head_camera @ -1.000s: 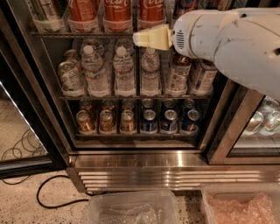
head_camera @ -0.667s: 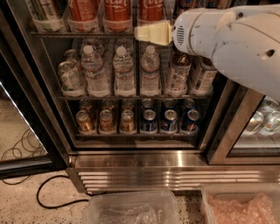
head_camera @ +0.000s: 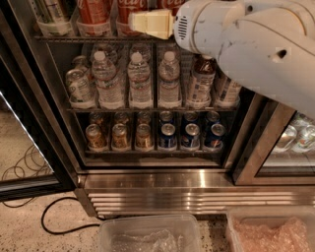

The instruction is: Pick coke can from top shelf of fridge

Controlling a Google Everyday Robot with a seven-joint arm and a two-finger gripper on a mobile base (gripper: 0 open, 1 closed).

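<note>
Red coke cans [head_camera: 93,10] stand in clear cup holders on the top shelf [head_camera: 61,37] of the fridge [head_camera: 197,189]; only their lower halves show at the frame's top edge. A second can [head_camera: 127,7] stands to the right of the first. My gripper [head_camera: 147,23], cream-coloured at the end of a big white arm [head_camera: 256,44], hangs in front of this second can at shelf height and covers its lower part. A third red can [head_camera: 170,5] peeks out above the wrist.
Water bottles [head_camera: 139,81] fill the middle rack. Small gold-brown cans [head_camera: 119,137] and blue cans [head_camera: 191,136] fill the lower rack. Two clear plastic bins [head_camera: 147,236] stand on the floor in front. A black cable [head_camera: 54,216] lies at left. A second glass door [head_camera: 290,142] is at right.
My gripper has moved up and to the left, from in front of the bottle tops to the level of the top shelf's cans.
</note>
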